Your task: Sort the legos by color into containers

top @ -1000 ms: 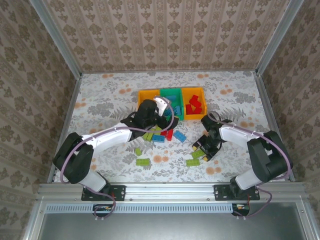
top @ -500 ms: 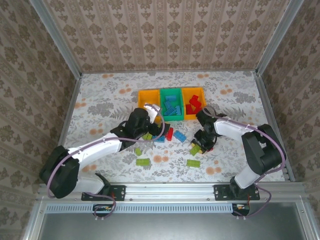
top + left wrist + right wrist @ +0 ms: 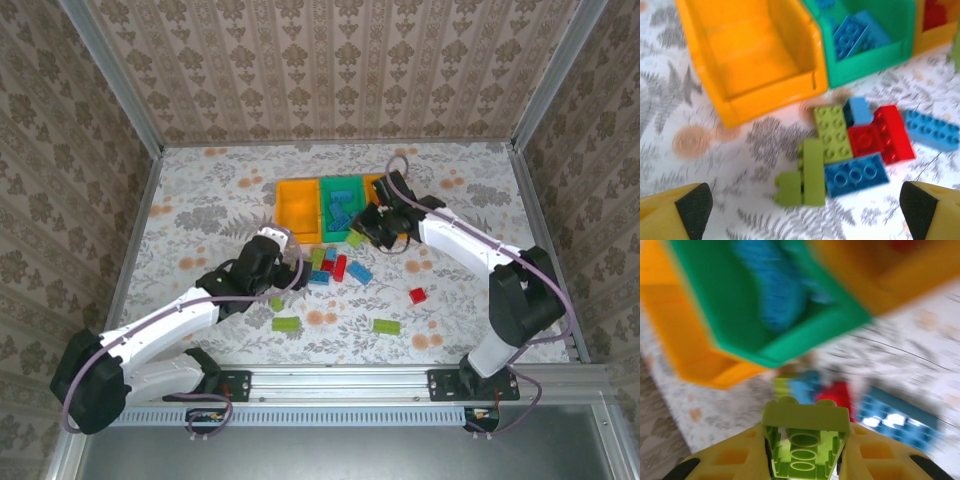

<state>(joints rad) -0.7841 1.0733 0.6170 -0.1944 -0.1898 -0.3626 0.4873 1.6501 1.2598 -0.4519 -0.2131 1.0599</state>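
Right wrist: right claw (image 3: pixel 805 456) tight around a lime lego (image 3: pixel 807 421) (left claw (image 3: pixel 805 207) wide apart, empty)

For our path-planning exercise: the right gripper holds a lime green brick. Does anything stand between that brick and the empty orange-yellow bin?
Yes: the green bin, holding blue bricks, sits between the lime green brick in the right gripper and the empty orange-yellow bin. Its near corner lies on the direct line.

The right hand (image 3: pixel 362 232) grips a lime brick (image 3: pixel 354 238) at the near side of the green bin (image 3: pixel 330 227); loose legos (image 3: pixel 338 268) lie farther from it.
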